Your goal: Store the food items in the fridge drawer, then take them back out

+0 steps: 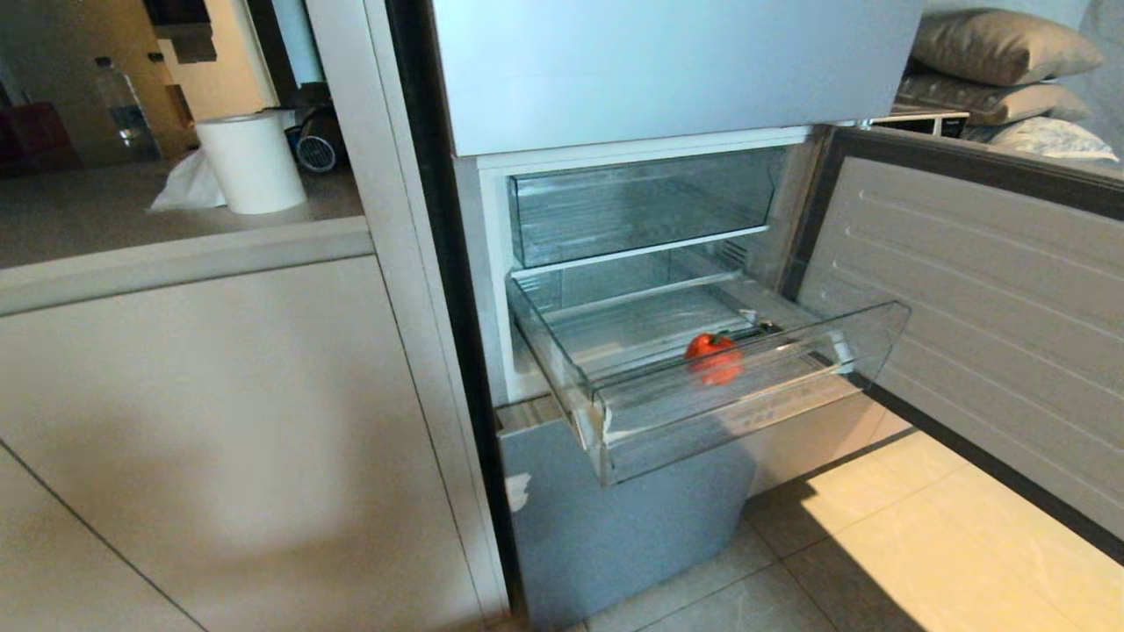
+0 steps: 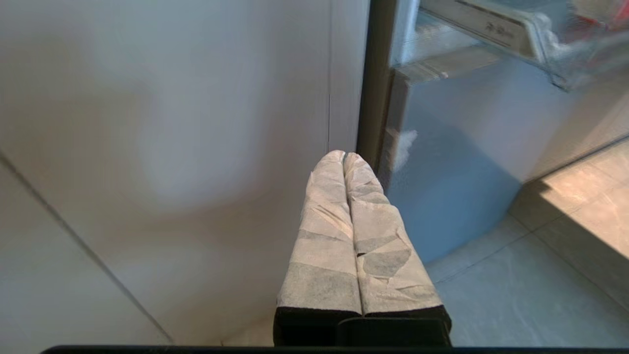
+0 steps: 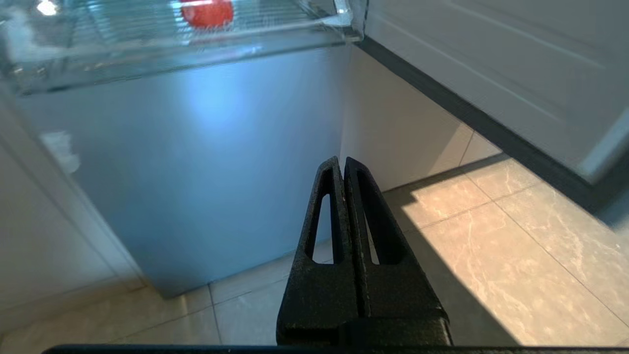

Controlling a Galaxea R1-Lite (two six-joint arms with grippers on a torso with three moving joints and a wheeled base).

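The fridge drawer (image 1: 790,373), shallow and transparent, stands pulled out of the open fridge. A red-orange round food item (image 1: 713,355) with a green stem lies in it near the front wall. I cannot tell whether a second piece lies against it. The right wrist view shows the food item (image 3: 206,12) through the fridge drawer (image 3: 172,49) from below. Neither arm is in the head view. My left gripper (image 2: 344,155), fingers wrapped in white tape, is shut and empty, low beside the fridge. My right gripper (image 3: 342,160), black, is shut and empty below the drawer.
The fridge door (image 1: 983,290) stands open to the right. A taller clear drawer (image 1: 641,206) sits above the pulled-out one, a silver-grey panel (image 1: 615,527) below. On the left a counter holds a white paper roll (image 1: 252,162). Tiled floor (image 1: 948,544) lies in front.
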